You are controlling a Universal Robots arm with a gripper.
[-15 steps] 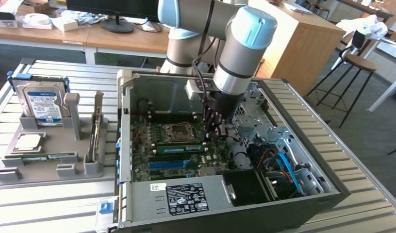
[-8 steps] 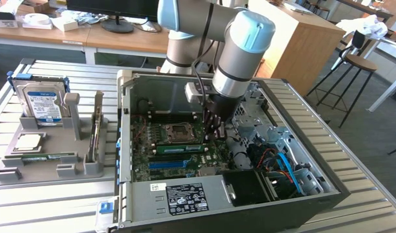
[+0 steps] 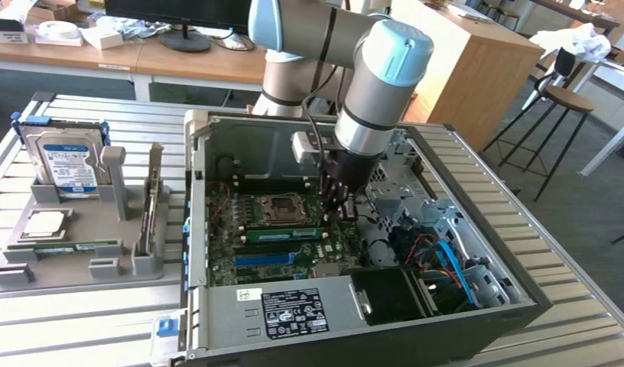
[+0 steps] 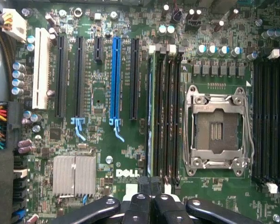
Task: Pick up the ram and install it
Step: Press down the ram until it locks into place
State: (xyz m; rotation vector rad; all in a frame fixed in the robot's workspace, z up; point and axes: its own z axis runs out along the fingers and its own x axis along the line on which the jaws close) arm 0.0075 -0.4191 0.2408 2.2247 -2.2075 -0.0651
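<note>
Beside black slots [image 4: 170, 116], the edge-on ram [image 4: 150, 116] ends behind closed fingers [image 4: 141, 207].

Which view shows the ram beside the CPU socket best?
Exterior view: the ram shows its green face lengthwise. The wrist view looks straight down, so the ram is a thin edge among black slots.
</note>
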